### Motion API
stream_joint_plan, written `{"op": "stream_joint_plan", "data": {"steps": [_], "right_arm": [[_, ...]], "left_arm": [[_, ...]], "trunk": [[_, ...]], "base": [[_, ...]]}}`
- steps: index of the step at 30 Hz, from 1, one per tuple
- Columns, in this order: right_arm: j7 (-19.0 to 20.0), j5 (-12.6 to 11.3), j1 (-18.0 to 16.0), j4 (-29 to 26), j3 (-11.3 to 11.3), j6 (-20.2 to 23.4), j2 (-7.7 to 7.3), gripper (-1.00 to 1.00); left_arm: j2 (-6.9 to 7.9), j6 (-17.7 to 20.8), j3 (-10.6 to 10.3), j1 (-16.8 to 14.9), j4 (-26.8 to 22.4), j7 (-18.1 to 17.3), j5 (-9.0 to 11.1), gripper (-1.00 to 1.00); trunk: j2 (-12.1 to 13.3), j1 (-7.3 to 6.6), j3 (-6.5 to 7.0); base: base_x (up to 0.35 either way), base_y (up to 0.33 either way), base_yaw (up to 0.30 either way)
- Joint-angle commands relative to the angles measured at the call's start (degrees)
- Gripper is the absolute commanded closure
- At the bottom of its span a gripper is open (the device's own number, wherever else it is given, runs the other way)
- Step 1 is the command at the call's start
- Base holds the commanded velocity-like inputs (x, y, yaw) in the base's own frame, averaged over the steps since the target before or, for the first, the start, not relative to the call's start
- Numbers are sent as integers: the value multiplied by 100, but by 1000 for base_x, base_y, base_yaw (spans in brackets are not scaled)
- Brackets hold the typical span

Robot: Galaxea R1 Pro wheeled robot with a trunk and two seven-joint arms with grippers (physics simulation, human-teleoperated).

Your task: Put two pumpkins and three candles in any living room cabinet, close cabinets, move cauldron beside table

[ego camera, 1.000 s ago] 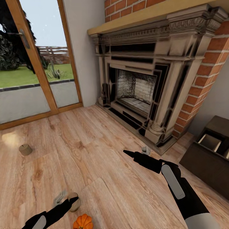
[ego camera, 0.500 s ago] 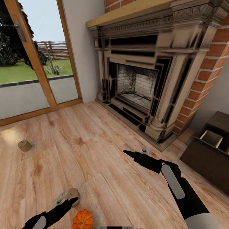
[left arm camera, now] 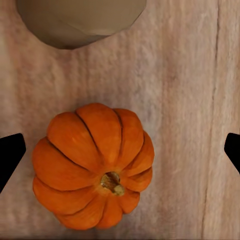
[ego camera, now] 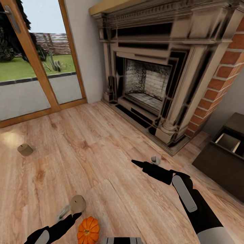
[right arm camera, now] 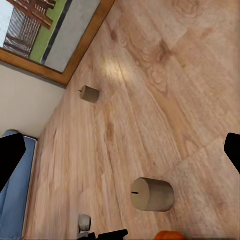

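Observation:
A ribbed orange pumpkin (ego camera: 88, 229) (left arm camera: 92, 165) lies on the wood floor at the near edge of the head view. My left gripper (ego camera: 68, 213) (left arm camera: 120, 152) hangs open above it, one fingertip on each side of it in the left wrist view. A beige candle (ego camera: 78, 204) (left arm camera: 80, 20) (right arm camera: 152, 194) stands upright just beyond the pumpkin. Another candle (ego camera: 25, 149) (right arm camera: 90, 94) lies further off to the left. My right gripper (ego camera: 145, 162) is open and empty over bare floor. The dark-brown cabinet (ego camera: 217, 166) stands at the right with a drawer (ego camera: 228, 141) open.
A large stone fireplace (ego camera: 152, 74) in a brick wall fills the far side, its hearth step reaching onto the floor. A glass door with a wooden frame (ego camera: 37, 67) is at the far left. Something blue (right arm camera: 15, 200) lies along one edge of the right wrist view.
The head view has tilted down and drifted, so floor, fireplace and cabinet sit higher in the picture. My left gripper now lies closer to the pumpkin than to the candle. The right arm looks unchanged.

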Motion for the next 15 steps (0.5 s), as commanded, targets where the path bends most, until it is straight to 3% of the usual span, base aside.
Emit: {"op": "stream_joint_plan", "data": {"steps": [1, 15], "right_arm": [[10, -10, -3, -2, 3, 16, -3, -100], [5, -21, -3, 16, 3, 16, -3, -100]], "left_arm": [[-3, 54, 30, -2, -2, -7, 35, -100], [-3, 45, -41, -2, 2, -5, 15, -100]], "trunk": [[-3, 1, -27], [-22, 37, -337]], "base": [[0, 0, 0], [0, 0, 0]]}}
